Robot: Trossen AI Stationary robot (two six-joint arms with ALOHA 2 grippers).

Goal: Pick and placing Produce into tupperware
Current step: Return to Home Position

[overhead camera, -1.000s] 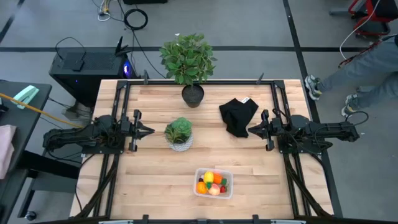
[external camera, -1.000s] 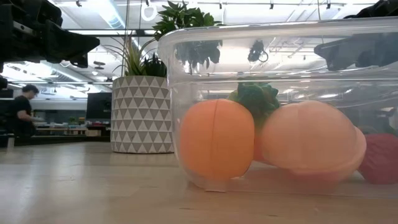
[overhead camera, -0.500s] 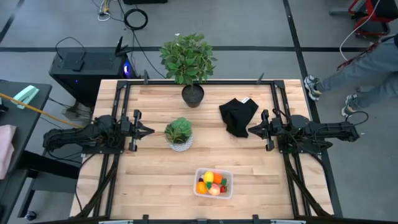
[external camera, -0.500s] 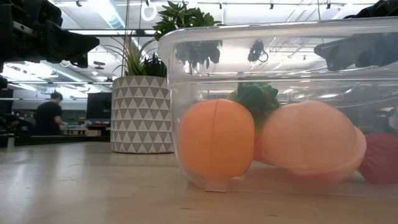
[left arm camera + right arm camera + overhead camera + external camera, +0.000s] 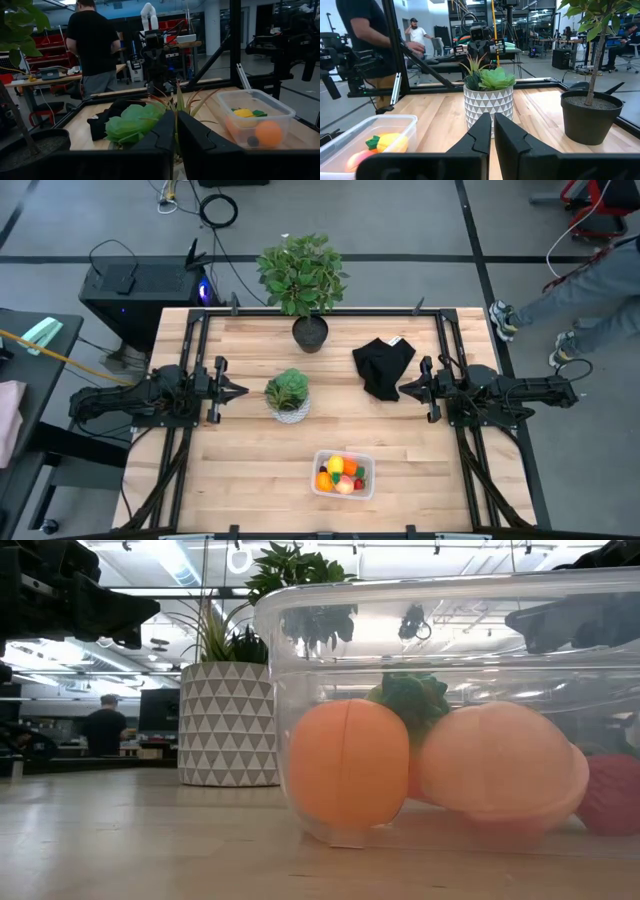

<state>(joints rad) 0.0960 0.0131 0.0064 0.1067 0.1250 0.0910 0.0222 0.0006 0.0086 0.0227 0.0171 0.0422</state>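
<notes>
The tupperware (image 5: 366,461), a clear plastic rectangular tub with rounded corners and no lid, stands on the pale wooden table (image 5: 420,470). It is near the edge opposite the tall plant, roughly midway between the two arms and well apart from both.

It holds all the produce that can be seen:
- A smooth orange ball (image 5: 347,765) with a moulded seam lies against the wall nearest the low camera.
- A rounded peach-coloured piece (image 5: 495,772) lies just beside the ball.
- A yellow piece (image 5: 336,465) lies farther back.
- A dimpled red strawberry (image 5: 612,795) is cut off by the low view's edge.
- A crinkled green carrot top (image 5: 412,700) rises behind the ball; the carrot's orange body is mostly hidden.

The left gripper (image 5: 243,391) is raised at the table's left side, its tips pointing at the succulent (image 5: 288,388). That plant is a leafy rosette in a white pot with a grey triangle pattern. The right gripper (image 5: 403,389) lies at the right side, just beside a crumpled black cloth (image 5: 383,366). Both wrist views show the jaws pressed together on nothing.

A black pot (image 5: 310,332) with a tall leafy plant stands at the far edge. A person in a black shirt (image 5: 95,45) stands in the room beyond.
</notes>
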